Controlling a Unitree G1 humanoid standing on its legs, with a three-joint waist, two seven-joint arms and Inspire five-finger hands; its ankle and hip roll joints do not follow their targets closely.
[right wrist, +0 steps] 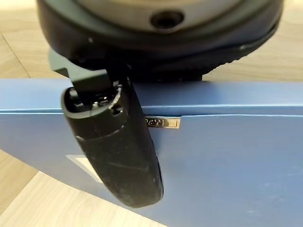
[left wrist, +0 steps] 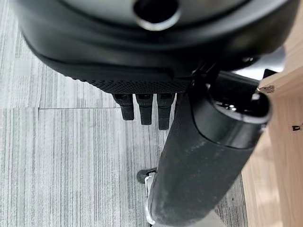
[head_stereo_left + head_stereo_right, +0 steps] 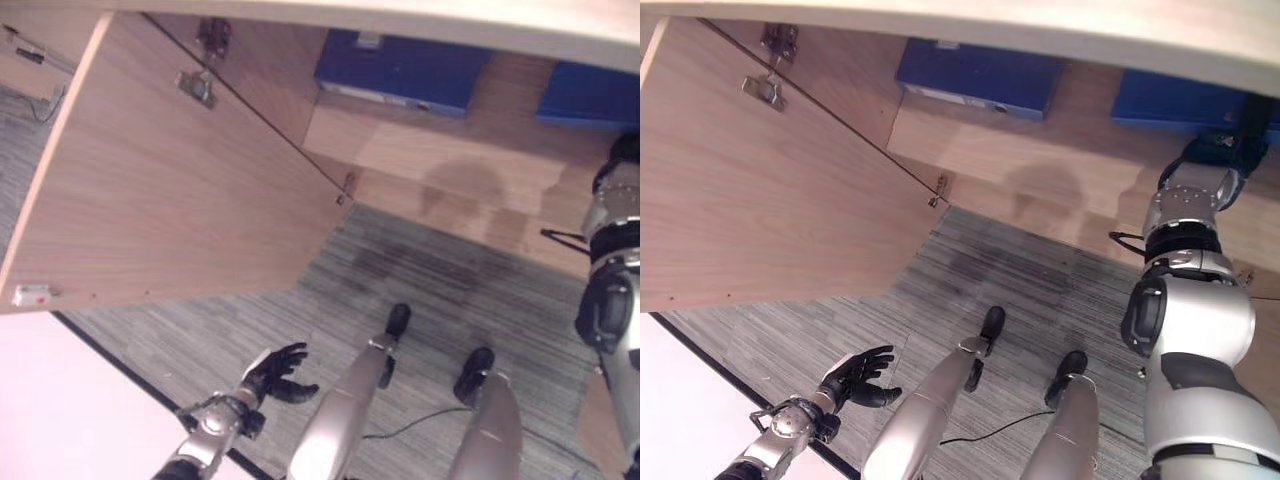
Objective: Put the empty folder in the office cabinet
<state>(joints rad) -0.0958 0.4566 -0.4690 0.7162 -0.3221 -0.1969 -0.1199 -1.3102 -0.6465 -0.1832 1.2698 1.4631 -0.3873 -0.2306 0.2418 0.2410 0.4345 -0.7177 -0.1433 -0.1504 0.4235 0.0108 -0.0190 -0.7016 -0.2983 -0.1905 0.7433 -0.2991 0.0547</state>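
Overhead, the office cabinet (image 3: 430, 150) was seen as the largest thing, a wooden body with its interior laid open to the head camera. Its door (image 3: 170, 180) was swung wide to the cabinet's left, with two metal hinges (image 3: 198, 87) fixed along the inner edge near the cabinet body. Grey striped carpet (image 3: 420, 290) was spread in front of the cabinet, and a white surface (image 3: 70, 400) was seen at the carpet's left edge, well apart from the cabinet.

Inside the cabinet, two blue folders were seen lying on the wooden shelf. One blue folder (image 3: 400, 70) was placed toward the door side of the cabinet. A second blue folder (image 3: 1180, 100) was placed at the far side from the door, apart from the first.

At that second folder the right hand (image 1: 118, 156) was reached into the cabinet. Its thumb was laid against the folder's blue face, beside a small metal label plate (image 1: 161, 123); whether its fingers were closed on the folder could not be told.

Well outside the cabinet, the left hand (image 3: 275, 372) was held low over the carpet below the open door, fingers spread and relaxed, with nothing grasped.
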